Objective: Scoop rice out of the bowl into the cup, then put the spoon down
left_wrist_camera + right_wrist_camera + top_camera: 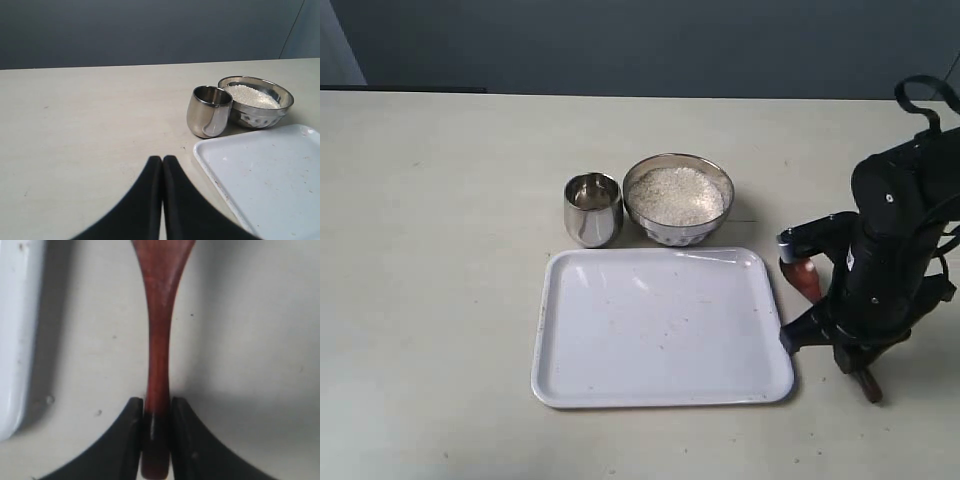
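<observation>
Two black fingers [145, 200] of the left hand [162, 160] are pressed flat together with nothing between them, poised well above the pale tabletop [440, 250]; this hand shows only in its own wrist view and lies outside the exterior view. Further along the tabletop stands the small steel cup [593, 208], upright with its rounded sides mirroring the surroundings, and the left wrist view shows it [209, 111] just beside the larger vessel, with no gap visible between them. To its right sits the wider steel bowl [713, 222], patterned on its lower wall, holding a heap of white rice [677, 194] that rises almost to the rim. On the near side of both, close to them, lies a white rectangular tray [660, 330] with rounded corners, flat on the tabletop and flecked with a few tiny specks. Just past the tray's right edge is the reddish-brown wooden spoon [807, 280], its oval end pointing toward the back of the scene and its slim handle running under the black right arm [895, 230]. The right hand [157, 405] is clenched on that handle [159, 330] near its tip, one finger on each side. Whether the spoon touches the tabletop or is held just above it cannot be told.
</observation>
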Controlling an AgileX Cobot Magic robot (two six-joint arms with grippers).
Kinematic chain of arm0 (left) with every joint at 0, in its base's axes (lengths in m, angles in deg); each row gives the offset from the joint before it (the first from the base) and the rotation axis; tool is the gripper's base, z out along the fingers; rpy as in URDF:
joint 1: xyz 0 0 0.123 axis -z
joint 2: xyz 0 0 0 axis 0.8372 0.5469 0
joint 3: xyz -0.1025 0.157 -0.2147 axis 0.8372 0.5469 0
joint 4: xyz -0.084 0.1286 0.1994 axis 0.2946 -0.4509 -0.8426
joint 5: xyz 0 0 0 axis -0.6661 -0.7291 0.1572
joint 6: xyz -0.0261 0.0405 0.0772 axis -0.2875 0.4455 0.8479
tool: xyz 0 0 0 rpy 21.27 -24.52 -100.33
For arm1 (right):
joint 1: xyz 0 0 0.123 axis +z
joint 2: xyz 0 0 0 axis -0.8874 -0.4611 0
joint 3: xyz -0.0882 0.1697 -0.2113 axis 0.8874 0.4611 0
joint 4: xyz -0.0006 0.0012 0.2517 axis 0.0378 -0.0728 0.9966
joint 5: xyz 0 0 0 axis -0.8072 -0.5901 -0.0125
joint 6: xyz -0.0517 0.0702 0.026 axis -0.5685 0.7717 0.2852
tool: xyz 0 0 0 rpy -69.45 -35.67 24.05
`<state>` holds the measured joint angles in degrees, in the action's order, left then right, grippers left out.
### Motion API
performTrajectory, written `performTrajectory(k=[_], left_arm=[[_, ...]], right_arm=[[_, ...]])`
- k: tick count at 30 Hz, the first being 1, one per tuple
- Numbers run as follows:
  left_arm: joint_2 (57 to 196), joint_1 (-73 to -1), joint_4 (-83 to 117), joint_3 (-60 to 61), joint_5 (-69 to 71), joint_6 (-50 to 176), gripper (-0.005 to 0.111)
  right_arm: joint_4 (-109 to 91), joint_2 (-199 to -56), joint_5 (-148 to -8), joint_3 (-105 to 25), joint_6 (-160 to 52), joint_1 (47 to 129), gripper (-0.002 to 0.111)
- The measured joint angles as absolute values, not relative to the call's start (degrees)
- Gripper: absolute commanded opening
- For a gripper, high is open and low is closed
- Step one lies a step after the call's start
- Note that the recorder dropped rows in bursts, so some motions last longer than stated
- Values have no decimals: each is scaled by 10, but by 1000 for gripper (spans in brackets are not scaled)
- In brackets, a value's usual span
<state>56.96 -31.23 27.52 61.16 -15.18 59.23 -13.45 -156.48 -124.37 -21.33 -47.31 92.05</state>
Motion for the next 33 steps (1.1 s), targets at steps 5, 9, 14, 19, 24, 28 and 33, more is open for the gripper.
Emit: performTrajectory(k=[5, 9, 14, 19, 24, 28, 33], left_arm=[[570, -312, 275, 612, -152, 592, 1], [570, -312, 275, 612, -152, 592, 1], [570, -312, 275, 612, -152, 592, 1], [570, -312, 275, 612, -152, 592, 1], [570, -312, 275, 612, -152, 592, 1], [570, -312, 275, 612, -152, 592, 1], [570, -312, 275, 612, -152, 592, 1]], right_arm=[[-131, -1582, -1202, -209, -454, 921, -1], [-130, -1585, -1202, -210, -449, 920, 4], [-130, -1586, -1201, -210, -447, 920, 31], [-137, -1586, -1201, -211, -447, 918, 45], [-139, -1581, -1200, -211, -447, 918, 45], [-134, -1562, -1200, -208, -447, 918, 45], [-134, -1515, -1214, -207, -447, 918, 45]])
